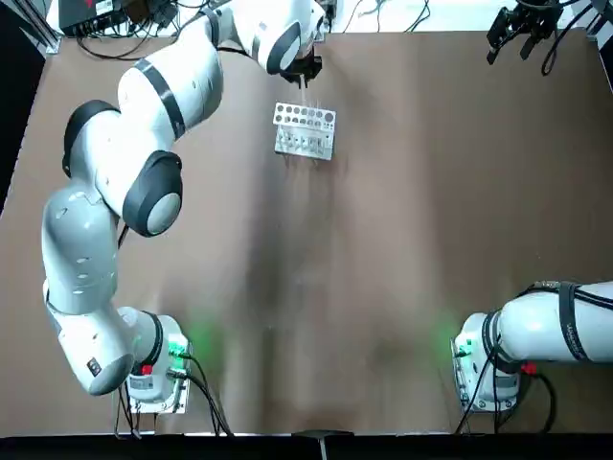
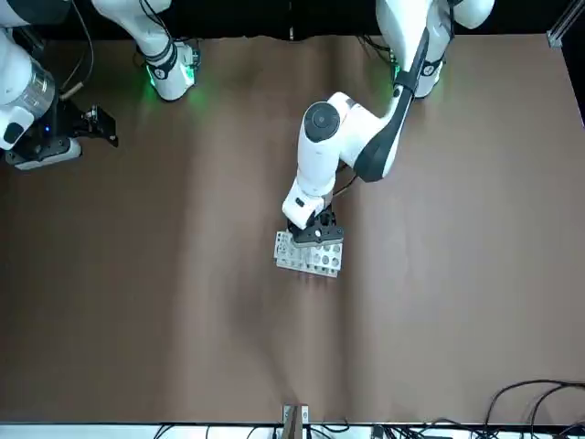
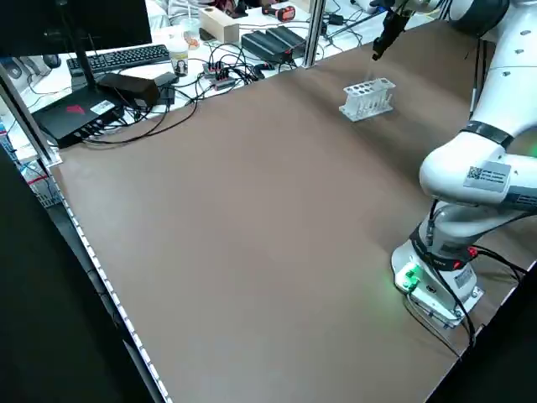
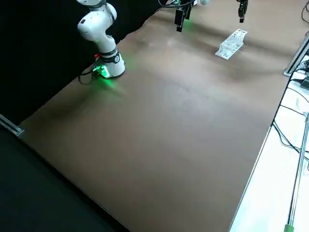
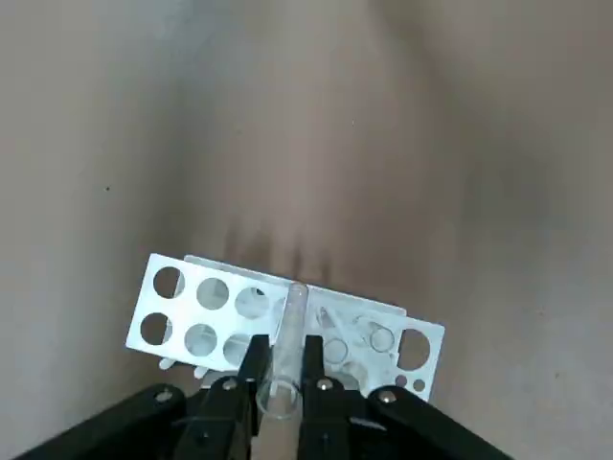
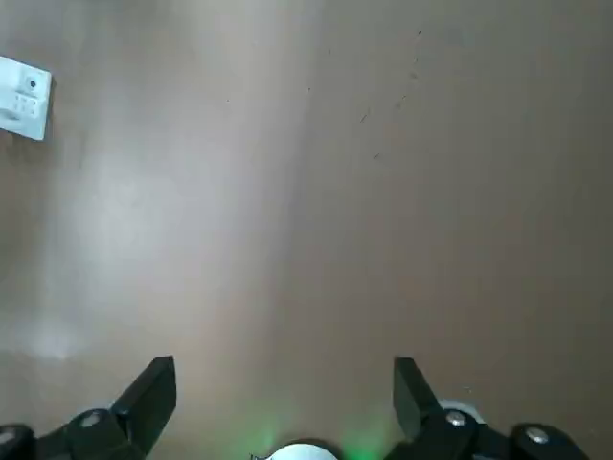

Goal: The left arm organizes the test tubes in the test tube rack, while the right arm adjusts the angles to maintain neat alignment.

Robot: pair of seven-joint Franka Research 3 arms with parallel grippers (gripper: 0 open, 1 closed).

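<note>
The white test tube rack (image 1: 305, 129) stands at the far middle of the brown table, also seen in the front view (image 2: 308, 256) and the left wrist view (image 5: 182, 316). My left gripper (image 1: 306, 72) hangs just above the rack's far side. In its wrist view it (image 5: 283, 369) is shut on a clear test tube (image 5: 287, 331), held upright over the rack's holes. A few more clear tubes (image 5: 330, 335) stand in the rack. My right gripper (image 1: 522, 29) hovers at the far right corner, open (image 6: 284, 383) with nothing between its fingers. The rack's corner (image 6: 24, 96) shows far off in that wrist view.
Both arm bases (image 1: 158, 369) (image 1: 484, 369) with green lights sit at the near table edge. Beyond the table's far edge lie cables, a keyboard (image 3: 126, 57) and boxes. A metal post (image 3: 315, 29) rises at that edge. Wide bare tabletop lies between the rack and the bases.
</note>
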